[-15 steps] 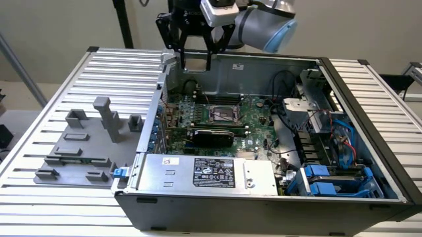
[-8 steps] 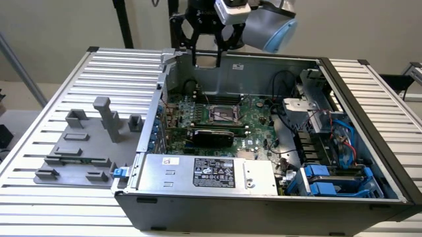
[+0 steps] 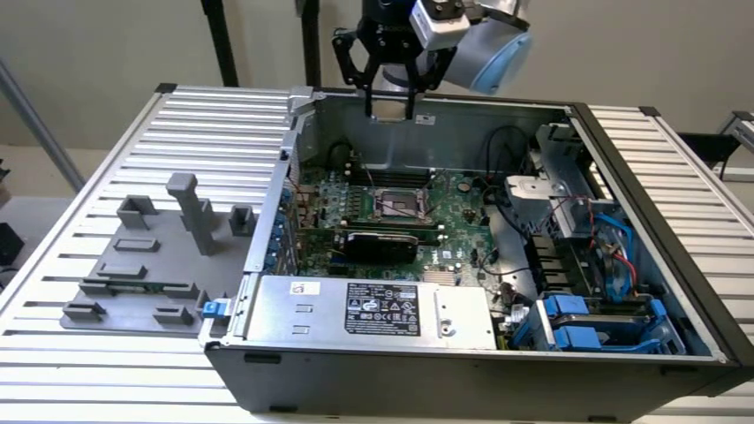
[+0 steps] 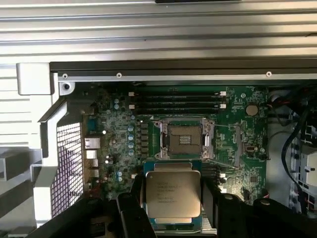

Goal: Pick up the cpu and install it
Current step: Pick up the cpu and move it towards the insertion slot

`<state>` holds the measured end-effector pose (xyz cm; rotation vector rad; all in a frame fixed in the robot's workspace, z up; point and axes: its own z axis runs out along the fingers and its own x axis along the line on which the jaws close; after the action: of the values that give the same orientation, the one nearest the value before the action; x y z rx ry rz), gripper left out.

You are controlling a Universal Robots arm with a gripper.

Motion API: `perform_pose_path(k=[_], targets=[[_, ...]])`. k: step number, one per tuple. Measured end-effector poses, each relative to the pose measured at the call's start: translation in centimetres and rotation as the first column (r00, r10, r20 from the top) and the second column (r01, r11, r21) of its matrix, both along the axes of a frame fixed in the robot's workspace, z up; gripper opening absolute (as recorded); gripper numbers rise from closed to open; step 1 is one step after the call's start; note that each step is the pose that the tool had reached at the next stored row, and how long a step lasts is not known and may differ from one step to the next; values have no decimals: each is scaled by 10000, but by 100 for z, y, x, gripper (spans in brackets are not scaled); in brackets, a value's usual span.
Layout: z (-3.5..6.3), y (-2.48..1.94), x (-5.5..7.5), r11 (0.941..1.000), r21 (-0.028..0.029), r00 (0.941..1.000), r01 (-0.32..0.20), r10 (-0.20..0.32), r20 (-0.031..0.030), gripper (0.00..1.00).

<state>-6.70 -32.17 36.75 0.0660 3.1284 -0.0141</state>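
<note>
Your arm (image 3: 471,44) hangs wrist-down over the open grey metal computer case (image 3: 471,380), jaws clamped on the flat square silver-topped cpu (image 4: 172,196); the silver-framed motherboard socket (image 4: 184,139) lies uncovered.

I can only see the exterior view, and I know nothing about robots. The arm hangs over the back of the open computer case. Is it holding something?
Observer: Yes. The wrist view shows the cpu held by the gripper, between its dark fingers, metal top toward the camera.
Operator: Is it over its slot?
Observer: No. The socket shows whole, apart from the chip.
Operator: Is that socket free?
Observer: Yes, its centre is bare, with no chip inside.
</note>
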Motion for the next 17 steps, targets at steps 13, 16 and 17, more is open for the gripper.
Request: perform_pose_path(k=[13, 16, 17], targets=[[-237, 43, 337, 10000, 0, 10000, -22, 22, 2, 55], [-251, 45, 344, 10000, -2, 10000, -24, 24, 2, 55], [-251, 44, 344, 10000, -3, 10000, -23, 23, 1, 55]])
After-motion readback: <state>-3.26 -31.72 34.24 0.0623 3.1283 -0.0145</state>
